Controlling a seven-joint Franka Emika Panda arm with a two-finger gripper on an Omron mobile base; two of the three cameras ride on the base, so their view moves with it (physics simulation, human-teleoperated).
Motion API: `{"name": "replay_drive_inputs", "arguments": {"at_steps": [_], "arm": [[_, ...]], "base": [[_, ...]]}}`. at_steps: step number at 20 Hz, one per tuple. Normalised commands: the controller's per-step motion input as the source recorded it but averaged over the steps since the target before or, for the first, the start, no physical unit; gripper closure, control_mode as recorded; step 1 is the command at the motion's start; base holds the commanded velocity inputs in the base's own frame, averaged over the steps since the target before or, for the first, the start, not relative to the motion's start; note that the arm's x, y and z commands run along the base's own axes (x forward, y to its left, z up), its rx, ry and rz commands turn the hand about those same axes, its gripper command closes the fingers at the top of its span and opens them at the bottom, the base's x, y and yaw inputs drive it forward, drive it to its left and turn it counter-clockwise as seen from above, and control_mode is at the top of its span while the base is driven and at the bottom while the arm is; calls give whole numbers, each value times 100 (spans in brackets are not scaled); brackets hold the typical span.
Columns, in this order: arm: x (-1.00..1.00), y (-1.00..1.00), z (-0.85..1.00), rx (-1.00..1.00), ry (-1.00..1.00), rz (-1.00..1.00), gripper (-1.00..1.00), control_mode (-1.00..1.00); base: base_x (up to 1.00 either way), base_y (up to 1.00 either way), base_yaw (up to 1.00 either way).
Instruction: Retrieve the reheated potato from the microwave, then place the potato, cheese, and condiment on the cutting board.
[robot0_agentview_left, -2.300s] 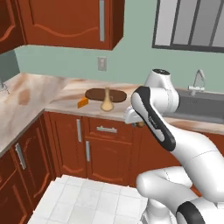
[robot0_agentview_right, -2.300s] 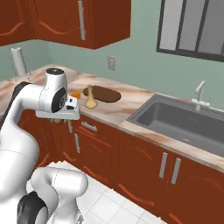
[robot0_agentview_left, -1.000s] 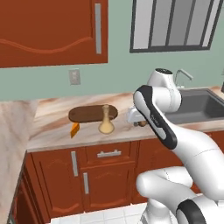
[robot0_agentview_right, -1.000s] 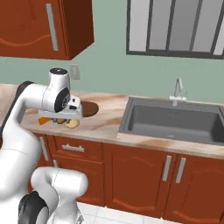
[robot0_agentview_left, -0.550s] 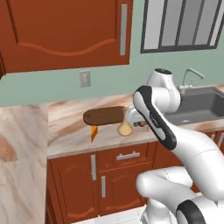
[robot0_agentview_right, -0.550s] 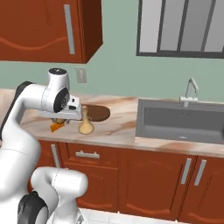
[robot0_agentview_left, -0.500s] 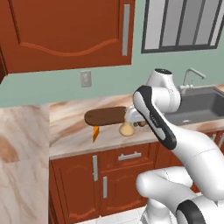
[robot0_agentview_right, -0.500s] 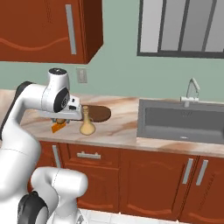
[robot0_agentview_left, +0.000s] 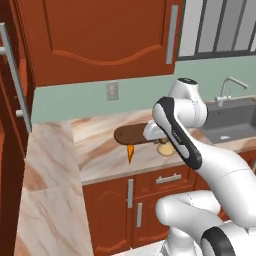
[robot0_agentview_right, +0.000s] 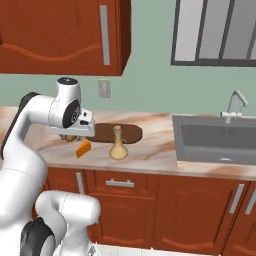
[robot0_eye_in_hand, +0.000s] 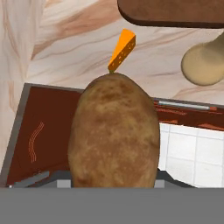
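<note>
Seen through the hand view, from left to right: pale marbled counter (robot0_eye_in_hand: 52, 39) along the left and top, red-brown cabinet front (robot0_eye_in_hand: 39, 135) underneath it. In the middle, the potato (robot0_eye_in_hand: 114, 135), clamped in the gripper (robot0_agentview_right: 70, 136), fingertips hidden behind it, so judged clamped from the way it hangs close to the lens over the cabinet front instead of resting on anything. Long axis of the potato running bottom to top of that view, upper end aimed almost straight at the cheese (robot0_eye_in_hand: 122, 50) lying just past the counter edge. Further on, up and to the right, the cutting board (robot0_eye_in_hand: 175, 13), apart from the cheese, long side set across the potato's axis. At the far right, the rounded base of the condiment (robot0_eye_in_hand: 203, 63), standing on the counter just beside the board's near edge, not on it. Coming move, by judgement: forward over the counter edge, then rightward past the cheese, and down onto bare wood, clear of the bottle.
</note>
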Motion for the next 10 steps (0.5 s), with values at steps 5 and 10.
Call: {"name": "replay_drive_inputs", "arguments": {"at_steps": [5, 10], "arm": [[0, 0, 0, 0, 0, 0, 100, 100], [0, 0, 0, 0, 0, 0, 100, 100]], "base": [[35, 31, 0], [48, 3, -1]]}}
